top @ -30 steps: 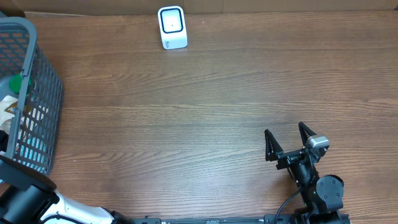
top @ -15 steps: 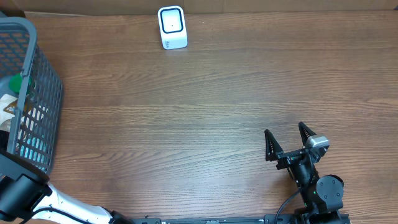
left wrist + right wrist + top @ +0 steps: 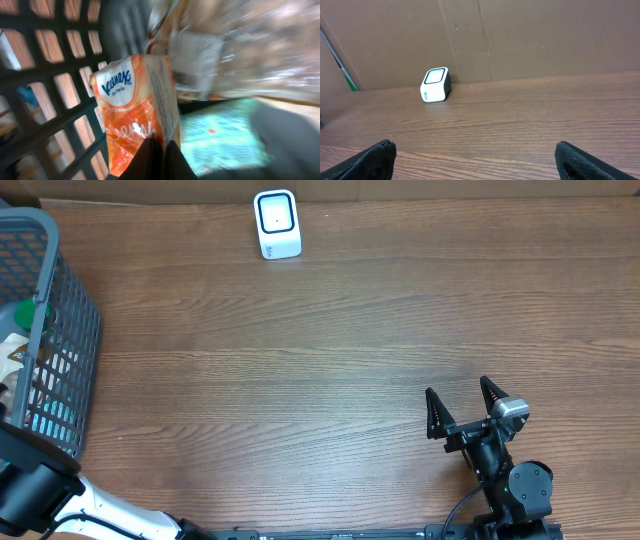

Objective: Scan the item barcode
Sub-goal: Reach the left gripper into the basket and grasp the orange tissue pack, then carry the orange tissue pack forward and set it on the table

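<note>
The left fingers (image 3: 160,159) are clamping the lower edge of the orange Kleenex pack (image 3: 135,115), which is rising just above them inside the basket (image 3: 30,85), while the right fingers (image 3: 458,392) are hanging spread wide above the tabletop (image 3: 330,380), with the white scanner (image 3: 277,223) far ahead.

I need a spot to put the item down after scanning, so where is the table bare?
The table is bare from the basket to its right edge, between the scanner at the back and the right gripper in front. The basket itself is crowded with packets.
</note>
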